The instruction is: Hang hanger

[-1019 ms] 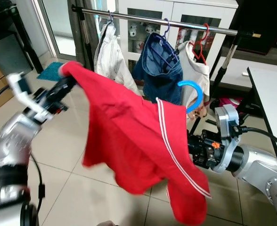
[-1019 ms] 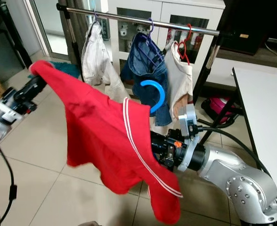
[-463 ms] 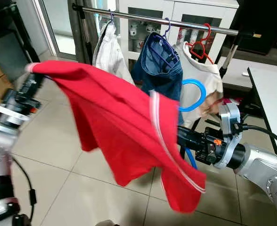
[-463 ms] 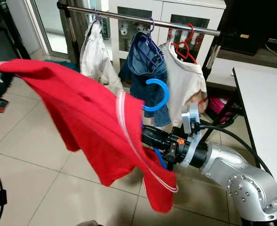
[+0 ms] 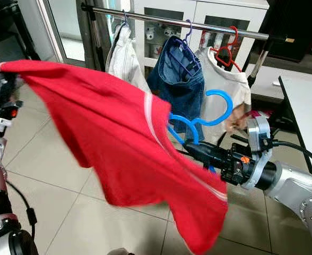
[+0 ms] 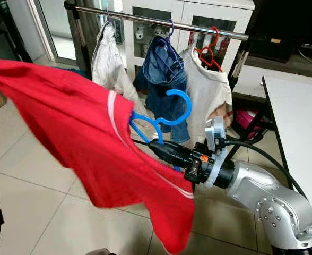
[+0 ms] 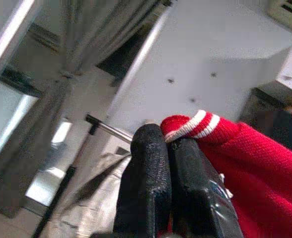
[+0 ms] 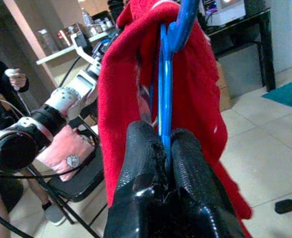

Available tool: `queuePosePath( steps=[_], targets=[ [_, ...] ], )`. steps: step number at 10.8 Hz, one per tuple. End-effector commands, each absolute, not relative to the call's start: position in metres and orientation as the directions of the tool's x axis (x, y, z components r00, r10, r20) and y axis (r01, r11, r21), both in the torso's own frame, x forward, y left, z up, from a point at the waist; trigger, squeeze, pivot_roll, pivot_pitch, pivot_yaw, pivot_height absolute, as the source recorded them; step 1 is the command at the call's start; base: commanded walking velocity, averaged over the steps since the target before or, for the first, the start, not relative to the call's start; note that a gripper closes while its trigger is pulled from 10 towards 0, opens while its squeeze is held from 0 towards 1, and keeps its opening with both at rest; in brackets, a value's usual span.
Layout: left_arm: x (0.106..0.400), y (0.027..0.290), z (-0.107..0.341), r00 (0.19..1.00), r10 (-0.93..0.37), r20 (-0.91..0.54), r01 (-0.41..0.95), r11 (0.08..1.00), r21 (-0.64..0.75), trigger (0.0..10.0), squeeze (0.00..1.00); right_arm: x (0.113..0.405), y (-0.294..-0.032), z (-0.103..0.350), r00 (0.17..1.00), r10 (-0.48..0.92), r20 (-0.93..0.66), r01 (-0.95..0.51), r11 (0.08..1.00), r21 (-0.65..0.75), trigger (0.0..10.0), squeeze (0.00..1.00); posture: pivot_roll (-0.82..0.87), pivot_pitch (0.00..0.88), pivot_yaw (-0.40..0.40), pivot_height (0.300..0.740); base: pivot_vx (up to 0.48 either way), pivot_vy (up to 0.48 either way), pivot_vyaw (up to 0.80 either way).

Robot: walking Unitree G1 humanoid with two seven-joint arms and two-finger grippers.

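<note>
Above a pale tiled floor [image 5: 66,212], near the far clothes rail [image 5: 198,25], the left gripper [image 7: 167,148] pinches the red shirt [image 5: 108,143] while the right gripper [image 8: 167,148] clamps the blue hanger [image 5: 209,114].

The red shirt [image 5: 119,138] covers most of the blue hanger [image 5: 198,119]; its hook and one shoulder bend stick out, the lower bar is hidden. The shirt's lower hem looks smeared. The left gripper [image 7: 168,146] pinches a striped cuff, and the cloth beyond runs off the picture's edge. The right gripper [image 8: 166,148] hides the hanger's lower stem. The rail [image 6: 156,20] is in view at both ends. Items inside the cabinet [image 5: 198,16] are too small to identify.
</note>
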State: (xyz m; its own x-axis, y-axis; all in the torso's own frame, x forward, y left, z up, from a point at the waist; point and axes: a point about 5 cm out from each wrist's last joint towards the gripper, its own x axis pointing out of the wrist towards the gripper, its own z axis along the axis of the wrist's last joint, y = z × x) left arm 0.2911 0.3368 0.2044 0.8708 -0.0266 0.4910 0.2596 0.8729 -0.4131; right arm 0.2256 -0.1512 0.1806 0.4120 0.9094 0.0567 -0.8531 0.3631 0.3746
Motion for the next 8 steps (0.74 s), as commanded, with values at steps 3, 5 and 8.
queuePosePath(
  steps=[3, 5, 8],
  targets=[
    [0.285, 0.358, 0.211, 0.843, 0.136, 0.521, 0.125, 0.891, -0.436, 0.0, 0.00, 0.231, -0.161, 0.187, 0.463, 0.884, 0.068, -0.842, 0.414, 0.346, 10.0, 0.00, -0.12, 0.000, 0.013, 0.740, 0.000, 0.000, 0.00],
    [0.275, 0.368, 0.200, 0.836, 0.208, 0.508, 0.055, 0.889, -0.455, 0.0, 0.00, 0.234, -0.164, 0.189, 0.477, 0.876, 0.069, -0.837, 0.429, 0.339, 10.0, 0.00, -0.12, 0.000, 0.007, 0.740, 0.000, 0.000, 0.00],
    [0.280, 0.340, 0.173, 0.914, 0.074, 0.398, 0.090, 0.921, -0.378, 0.0, 0.00, 0.237, -0.163, 0.191, 0.472, 0.879, 0.071, -0.842, 0.425, 0.333, 10.0, 0.00, -0.12, 0.000, -0.001, 0.740, 0.000, 0.000, 0.00]
  ],
)
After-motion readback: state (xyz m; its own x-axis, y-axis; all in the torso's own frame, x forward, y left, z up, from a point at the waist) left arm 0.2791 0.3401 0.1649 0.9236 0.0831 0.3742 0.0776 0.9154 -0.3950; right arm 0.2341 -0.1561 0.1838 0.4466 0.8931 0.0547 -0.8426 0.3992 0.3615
